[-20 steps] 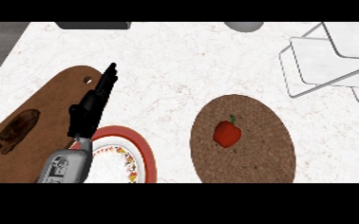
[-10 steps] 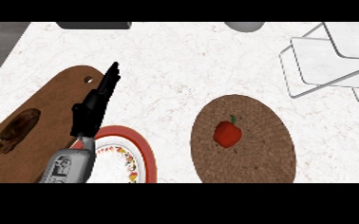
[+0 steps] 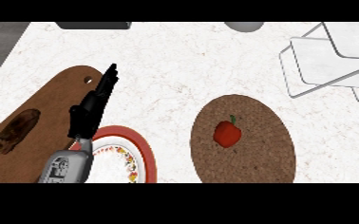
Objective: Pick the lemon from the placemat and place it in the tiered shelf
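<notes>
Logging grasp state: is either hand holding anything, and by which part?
Nothing is held. The left hand, fingers straight, is over the cutting board; the red fruit lies alone on the placemat. Right hand not in view.

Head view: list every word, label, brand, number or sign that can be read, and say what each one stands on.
No readable text shows anywhere in this view.
On the plate: coloured specks inside the red rim, a pattern and not letters.
On the grey forearm behind the left hand: dark marks, too small to read.
On the cutting board, the placemat and the tiered shelf: no writing to be seen.
</notes>
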Controlling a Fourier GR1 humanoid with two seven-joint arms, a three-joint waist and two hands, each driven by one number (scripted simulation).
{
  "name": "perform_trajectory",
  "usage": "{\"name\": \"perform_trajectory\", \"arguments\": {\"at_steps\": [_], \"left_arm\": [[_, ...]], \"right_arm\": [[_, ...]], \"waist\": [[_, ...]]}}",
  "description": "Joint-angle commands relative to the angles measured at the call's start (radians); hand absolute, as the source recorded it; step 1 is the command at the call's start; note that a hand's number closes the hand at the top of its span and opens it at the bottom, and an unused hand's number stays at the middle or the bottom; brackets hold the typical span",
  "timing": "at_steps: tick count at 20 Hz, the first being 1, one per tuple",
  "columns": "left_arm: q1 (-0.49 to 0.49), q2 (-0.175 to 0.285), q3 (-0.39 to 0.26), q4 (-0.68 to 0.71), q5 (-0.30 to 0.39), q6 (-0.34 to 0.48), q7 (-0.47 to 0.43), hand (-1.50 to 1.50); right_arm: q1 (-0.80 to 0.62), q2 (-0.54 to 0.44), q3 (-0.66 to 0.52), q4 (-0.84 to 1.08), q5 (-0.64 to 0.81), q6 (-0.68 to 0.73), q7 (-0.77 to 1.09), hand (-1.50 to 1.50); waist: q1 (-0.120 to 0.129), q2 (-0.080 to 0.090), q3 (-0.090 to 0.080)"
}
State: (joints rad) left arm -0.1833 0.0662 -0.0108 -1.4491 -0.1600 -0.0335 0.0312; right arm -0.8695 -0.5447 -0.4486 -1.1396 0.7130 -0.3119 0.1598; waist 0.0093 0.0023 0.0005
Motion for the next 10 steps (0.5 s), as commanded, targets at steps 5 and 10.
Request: {"name": "perform_trajectory", "arguments": {"at_steps": [5,10], "left_arm": [[0.062,-0.030,-0.023,-0.006,-0.021,0.029,-0.042,0.00],[0.010,-0.027,-0.030,-0.040,-0.031,0.028,0.020,0.00]], "right_arm": [[0.073,-0.077,0.008,0.052,0.191,-0.071,0.206,-1.50],[-0.029,-0.100,0.013,0.123,0.148,-0.064,0.224,-1.50]], "waist": [[-0.010,-0.004,-0.001],[-0.001,-0.002,-0.001]]}}
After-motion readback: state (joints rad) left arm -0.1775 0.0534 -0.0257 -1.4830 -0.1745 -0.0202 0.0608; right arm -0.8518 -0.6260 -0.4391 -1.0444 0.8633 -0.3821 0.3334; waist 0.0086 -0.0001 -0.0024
